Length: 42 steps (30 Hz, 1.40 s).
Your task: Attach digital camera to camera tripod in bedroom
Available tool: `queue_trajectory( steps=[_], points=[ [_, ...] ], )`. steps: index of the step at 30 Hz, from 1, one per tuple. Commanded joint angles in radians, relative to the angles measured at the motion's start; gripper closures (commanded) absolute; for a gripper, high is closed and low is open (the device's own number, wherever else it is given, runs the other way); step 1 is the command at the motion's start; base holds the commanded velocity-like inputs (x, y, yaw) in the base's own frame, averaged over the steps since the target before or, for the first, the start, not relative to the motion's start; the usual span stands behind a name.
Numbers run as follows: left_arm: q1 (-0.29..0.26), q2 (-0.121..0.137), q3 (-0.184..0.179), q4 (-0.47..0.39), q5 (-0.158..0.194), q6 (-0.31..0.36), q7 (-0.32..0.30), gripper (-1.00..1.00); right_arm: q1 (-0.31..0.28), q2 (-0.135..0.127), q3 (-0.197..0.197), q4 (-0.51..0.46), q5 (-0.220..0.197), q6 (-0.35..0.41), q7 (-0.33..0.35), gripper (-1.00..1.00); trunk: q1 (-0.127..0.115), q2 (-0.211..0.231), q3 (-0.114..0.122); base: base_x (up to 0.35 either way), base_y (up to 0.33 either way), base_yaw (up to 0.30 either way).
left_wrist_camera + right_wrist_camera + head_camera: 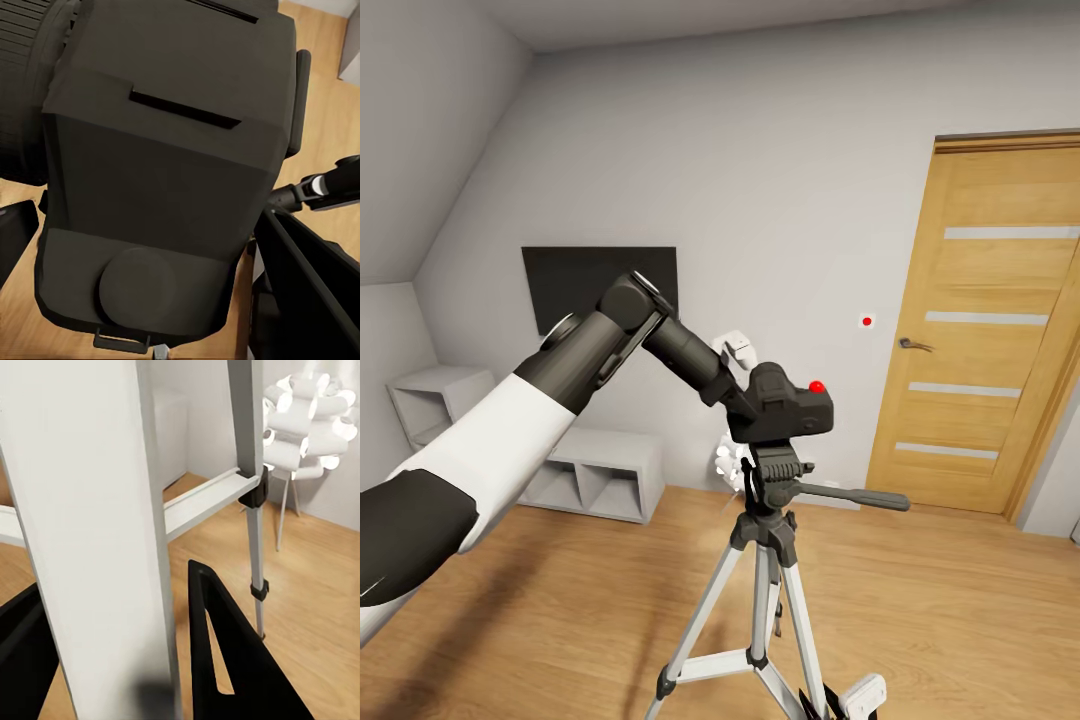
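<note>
Left gripper (745, 405): was seen in the head view at the left side of the digital camera (790, 400), which was carried by it; the fingers (22, 232) were seen in the left wrist view as dark shapes on either side of the body, so the gripper was judged to be clamped on the camera
Digital camera: was held directly ahead of the left gripper, upright, red button (817, 386) on top, with its base on or just above the black head of the camera tripod (765, 560); whether contact had been made could not be told
Camera tripod: was stood on the wood floor (960, 620) just below the left gripper, its pan handle (855, 497) pointed away from that gripper toward the door (990, 320)
Right gripper (127, 660): was set low at a silver leg (97, 532) of the tripod, one dark finger (225, 660) on each side; the leg was between them, but whether it was pinched could not be told
Step in hand: was judged to be the seating of the camera on the tripod head
How it should be done: the camera base should be kept level and centred over the head plate, lowered straight down and slowly; sideways push should be avoided so that the tripod is not tipped; the leg should be steadied by the right gripper; the left gripper should be opened only once the camera is seen to sit firm
Risk: a tilted base or early release was judged likely to let the camera slip off the head
</note>
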Motion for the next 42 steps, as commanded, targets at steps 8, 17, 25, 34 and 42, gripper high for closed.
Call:
queue_trajectory(
  steps=[8,17,25,34,42],
  points=[
    [0.0,0.012,-0.001,-0.001,-0.01,0.01,-0.011,1.0,0.0,0.0,0.007,0.0,-0.01,-0.002,0.007,1.0,0.0,-0.001,0.0,0.0,0.0,0.0],
    [0.003,0.018,0.0,-0.001,-0.01,0.01,-0.011,1.0,0.0,0.0,0.007,0.0,-0.01,-0.002,0.007,1.0,0.0,-0.001,0.0,0.0,0.0,0.0],
    [0.008,0.017,-0.002,0.0,-0.01,0.01,-0.011,1.0,0.0,0.0,0.008,0.0,-0.01,-0.003,0.007,1.0,0.0,-0.001,0.0,0.0,0.0,0.0],
    [0.009,0.014,-0.001,0.0,-0.01,0.01,-0.011,1.0,0.0,0.0,0.008,0.0,-0.01,-0.003,0.007,1.0,0.0,-0.001,0.0,0.0,0.0,0.0],
    [0.01,0.012,0.0,0.0,-0.01,0.01,-0.011,1.0,0.0,0.0,0.008,0.0,-0.01,-0.003,0.007,1.0,0.0,-0.001,0.0,0.0,0.0,0.0]
  ],
)
